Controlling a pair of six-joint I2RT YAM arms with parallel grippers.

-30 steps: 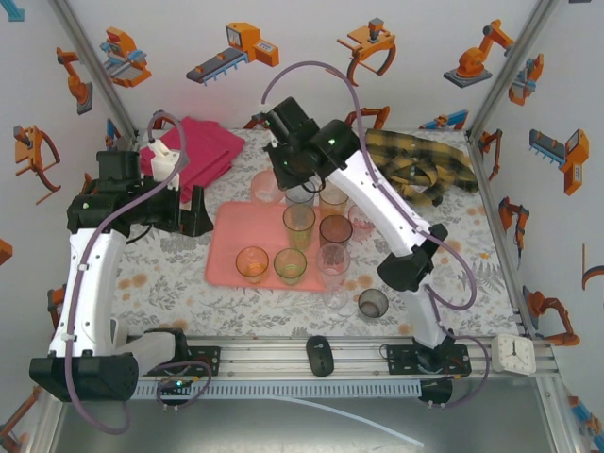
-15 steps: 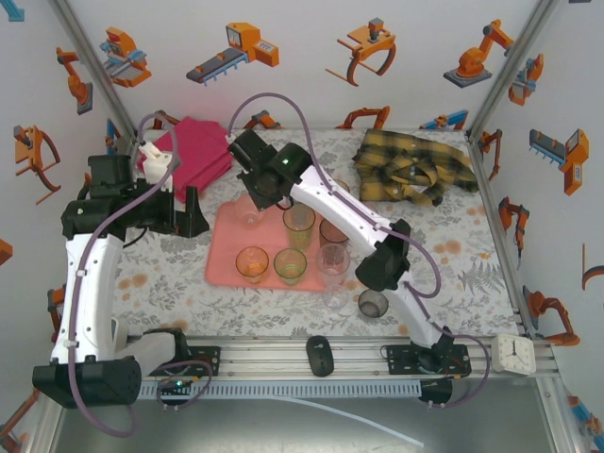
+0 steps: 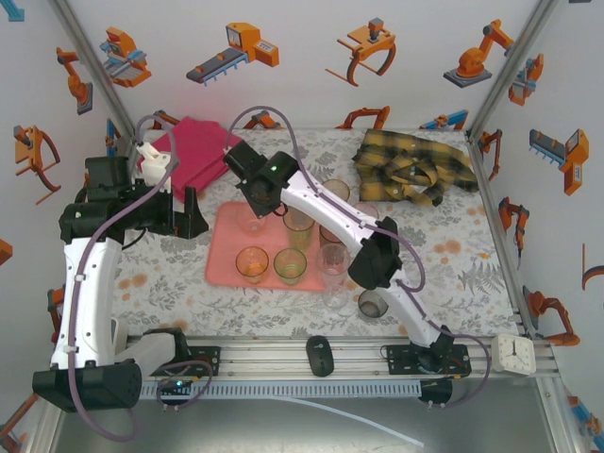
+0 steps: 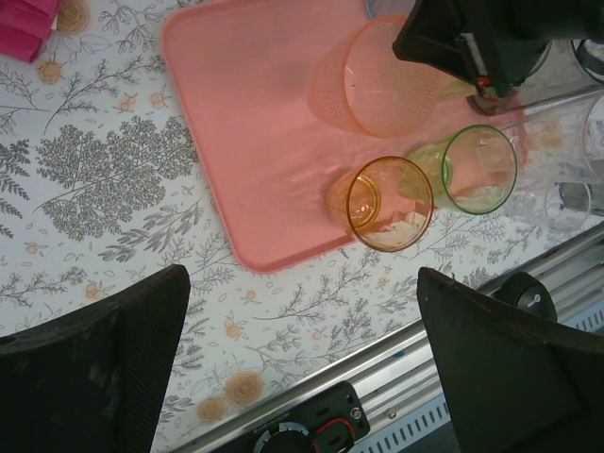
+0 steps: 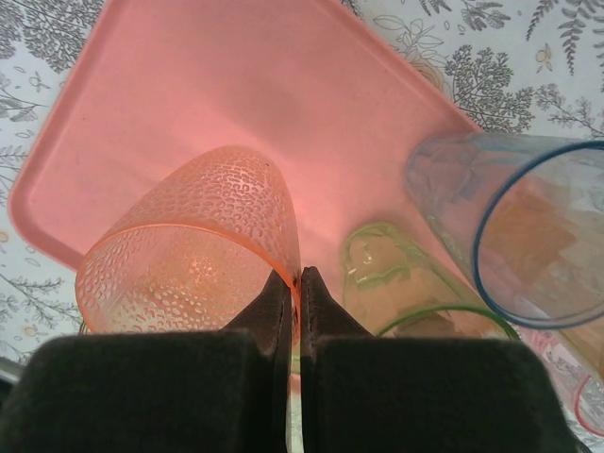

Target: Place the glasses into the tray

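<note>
Your right gripper (image 5: 295, 283) is pinching a dimpled pink transparent tumbler (image 5: 189, 245) over the salmon-pink rectangular tray (image 5: 236, 94), eleven o'clock; left gripper (image 4: 302, 283) is hanging open; a smoky tumbler (image 3: 373, 304) is sitting outside, five o'clock.

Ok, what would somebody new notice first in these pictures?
The right claw pinching the rim of a dimpled pink glass over the far left of the salmon tray. Then the amber glass and green glass side by side at the tray's near edge, and the left claw open, left of it.
</note>
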